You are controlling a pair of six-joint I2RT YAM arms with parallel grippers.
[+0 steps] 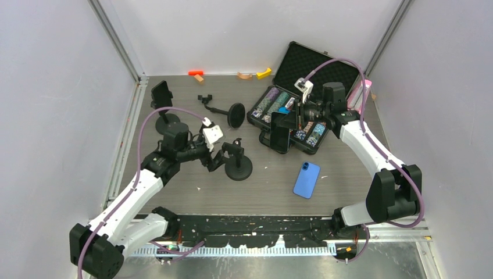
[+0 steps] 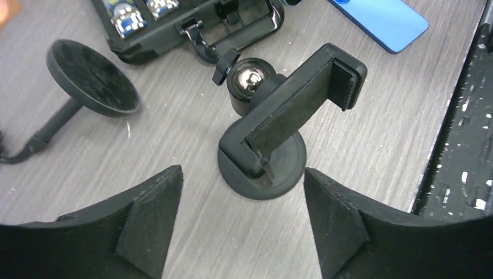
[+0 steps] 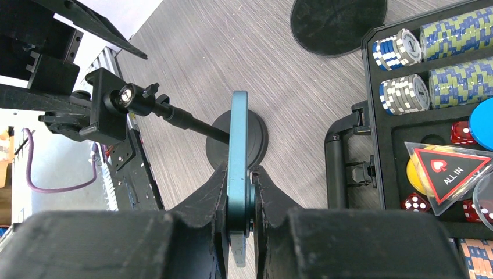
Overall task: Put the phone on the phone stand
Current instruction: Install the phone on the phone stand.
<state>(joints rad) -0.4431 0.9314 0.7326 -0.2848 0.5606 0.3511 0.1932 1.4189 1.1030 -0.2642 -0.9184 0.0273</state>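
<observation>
At two o'clock on the grey desk (image 1: 349, 168), the right end effector (image 3: 240, 174) grasps a teal phone (image 3: 238, 128), edge-on in its wrist view; the left end effector (image 2: 243, 174) is released.

Hidden, cropped and unreadable parts across the three views

From the left wrist, the blue phone (image 2: 381, 20) and the chip case (image 2: 145, 26) are cut by the top edge. The suction mount (image 2: 87, 78) loses its arm off the left edge, and an orange blur (image 2: 7, 9) fills the corner. From the right wrist, the held phone (image 3: 238, 128) shows only its thin edge. Its lower end is buried between the right gripper (image 3: 239, 179) fingers (image 3: 203, 203), and it covers the middle of the phone stand (image 3: 258, 136) base. The chip case runs off the right edge. From above, the coloured pieces (image 1: 244, 75) by the far wall are too small to name. A pink thing (image 1: 366, 90), seemingly flat, sits mostly behind the case lid.
</observation>
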